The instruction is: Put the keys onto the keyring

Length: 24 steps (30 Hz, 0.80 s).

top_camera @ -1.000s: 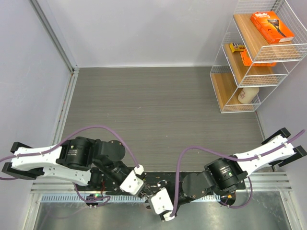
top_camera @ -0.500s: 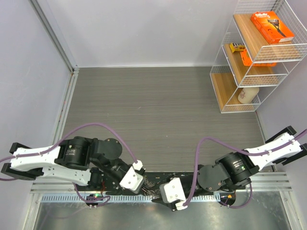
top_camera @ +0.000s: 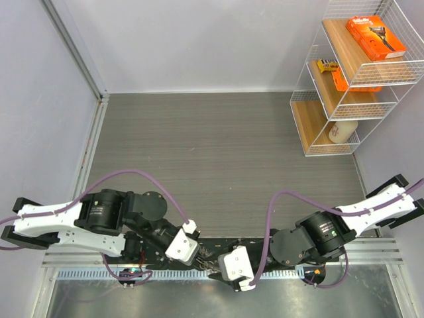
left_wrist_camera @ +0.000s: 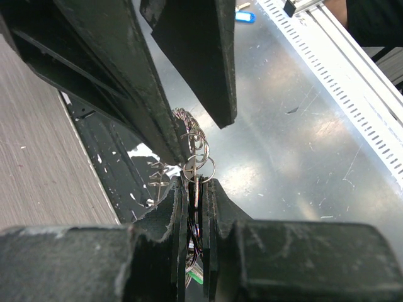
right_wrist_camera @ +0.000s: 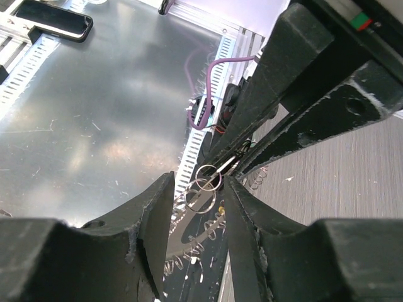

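Tightly, left gripper [left_wrist_camera: 196, 189] pinching keyring [left_wrist_camera: 199, 165], right gripper [right_wrist_camera: 198, 182] parted.

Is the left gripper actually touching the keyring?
Touching. The left wrist view shows the left gripper shut on the keyring, with rings poking out above the pinch.

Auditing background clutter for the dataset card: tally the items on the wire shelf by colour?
Orange package: 2
Yellow packet: 1
Cream bottle: 1
Total: 4
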### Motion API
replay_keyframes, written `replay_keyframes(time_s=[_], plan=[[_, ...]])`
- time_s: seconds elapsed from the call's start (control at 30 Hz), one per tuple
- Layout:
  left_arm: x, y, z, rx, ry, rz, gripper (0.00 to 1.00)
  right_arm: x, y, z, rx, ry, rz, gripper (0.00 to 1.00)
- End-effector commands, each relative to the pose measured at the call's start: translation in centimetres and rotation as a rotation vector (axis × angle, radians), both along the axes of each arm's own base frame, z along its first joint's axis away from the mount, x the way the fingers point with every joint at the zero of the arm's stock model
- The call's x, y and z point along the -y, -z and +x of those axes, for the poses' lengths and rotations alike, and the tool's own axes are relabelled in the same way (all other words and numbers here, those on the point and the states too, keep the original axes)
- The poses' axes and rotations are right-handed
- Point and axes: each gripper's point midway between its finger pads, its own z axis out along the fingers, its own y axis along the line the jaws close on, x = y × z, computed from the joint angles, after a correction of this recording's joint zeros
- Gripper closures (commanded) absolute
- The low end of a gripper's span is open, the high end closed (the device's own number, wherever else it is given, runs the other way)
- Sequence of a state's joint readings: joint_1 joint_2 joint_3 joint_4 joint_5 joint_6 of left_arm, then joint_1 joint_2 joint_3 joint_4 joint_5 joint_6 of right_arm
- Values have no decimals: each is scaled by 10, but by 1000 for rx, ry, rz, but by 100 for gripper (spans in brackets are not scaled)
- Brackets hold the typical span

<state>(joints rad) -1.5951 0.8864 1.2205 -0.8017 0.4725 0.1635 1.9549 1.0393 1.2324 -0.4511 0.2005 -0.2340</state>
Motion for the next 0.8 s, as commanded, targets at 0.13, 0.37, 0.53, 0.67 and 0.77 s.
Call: replay_keyframes(time_s=[0.13,0.37,0.53,0.67,0.77], plan=[[7,-29,6,-4,-42,-128,100,-7,3,-1,5,15,-19,56],[6,-30,5,-10,-42,-129,100,-6,7,3,12,38,-35,59],[4,-33,2,-19,-26,-137,100,-4,11,10,24,72,-48,66],[2,-37,0,-25,-11,-155,100,-3,12,11,26,76,-51,70],[0,-39,-4,-33,10,-160,100,-1,11,13,25,83,-49,72]])
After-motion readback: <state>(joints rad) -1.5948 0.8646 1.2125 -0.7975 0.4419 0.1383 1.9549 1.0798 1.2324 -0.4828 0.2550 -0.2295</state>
